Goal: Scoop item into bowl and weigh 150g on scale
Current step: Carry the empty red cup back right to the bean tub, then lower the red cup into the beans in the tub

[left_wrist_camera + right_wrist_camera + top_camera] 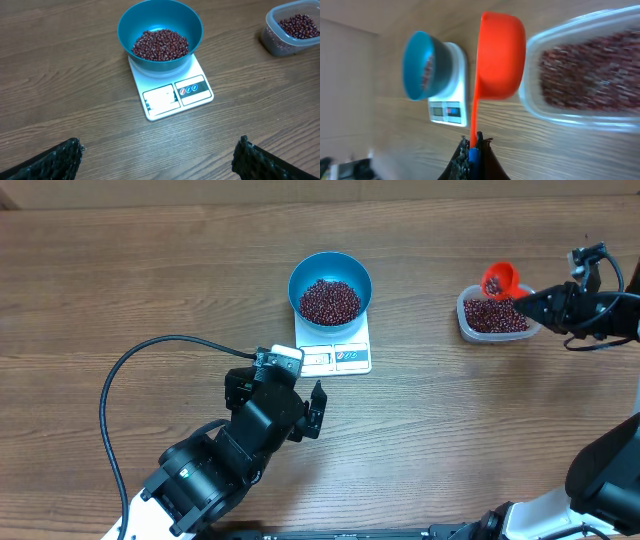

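1. The left gripper [159, 145] is held wide open and empty, just in front of the scale [175, 95].
2. The bowl [160, 17] is set on the scale, with beans [160, 45] heaped inside.
3. Well right of the scale, by the tub [585, 70], a scoop [500, 55] is pinched by its handle in the closed right gripper [475, 145].
4. The weight could be overshot if a full scoop is tipped in.

I see a brown wooden table [150, 270]. Resting on it are a white scale [336, 358] near the middle, a clear plastic tub [466, 328] well to its right, and a looping black cable [108, 395].
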`<state>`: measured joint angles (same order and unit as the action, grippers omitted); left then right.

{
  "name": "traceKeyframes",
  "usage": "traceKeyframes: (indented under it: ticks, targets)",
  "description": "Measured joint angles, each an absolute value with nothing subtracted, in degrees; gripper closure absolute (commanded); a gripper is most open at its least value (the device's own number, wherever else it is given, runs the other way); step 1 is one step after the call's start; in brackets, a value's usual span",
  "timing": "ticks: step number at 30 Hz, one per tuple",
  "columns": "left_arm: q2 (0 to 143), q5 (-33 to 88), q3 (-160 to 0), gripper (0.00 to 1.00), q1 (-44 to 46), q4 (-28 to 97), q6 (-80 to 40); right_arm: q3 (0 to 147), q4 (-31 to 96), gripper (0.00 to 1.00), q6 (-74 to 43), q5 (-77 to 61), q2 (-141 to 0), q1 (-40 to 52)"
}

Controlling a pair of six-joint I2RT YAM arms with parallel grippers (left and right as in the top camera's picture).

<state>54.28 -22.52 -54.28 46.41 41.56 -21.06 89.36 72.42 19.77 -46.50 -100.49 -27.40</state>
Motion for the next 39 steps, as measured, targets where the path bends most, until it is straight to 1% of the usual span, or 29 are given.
traceKeyframes:
  ticks: [5, 13, 18, 29, 34, 39]
  targets:
    - [54.3, -22.5, -54.3, 0.01, 46.4, 41.6, -21.1, 89.4, 71.3, 0.96, 20.2, -34.9, -100.5, -27.3]
    - [54.3, -22.5, -54.3, 0.00, 46.4, 41.6, -21.1, 89.4, 70.5, 0.96, 20.5, -26.6, -100.5, -26.8]
    - [54.3, -22.5, -54.3, 0.00, 46.4, 41.6, -21.1, 89.4, 70.0, 0.96, 20.7, -20.5, -100.5, -23.9]
    - [54.3, -22.5, -54.3, 0.00, 46.4, 41.6, -21.1, 89.4, 68.2, 0.96, 20.1, -2.7, -100.5, -13.9]
    - [54.3, -22.5, -54.3, 0.01, 46.4, 41.6, -21.1, 89.4, 67.7, 0.96, 19.3, 3.0, -100.5, -11.8]
    - [54.3, -22.5, -54.3, 0.00, 46.4, 41.6, -21.1, 89.4, 67.2, 0.96, 18.8, 5.8, -100.5, -11.5]
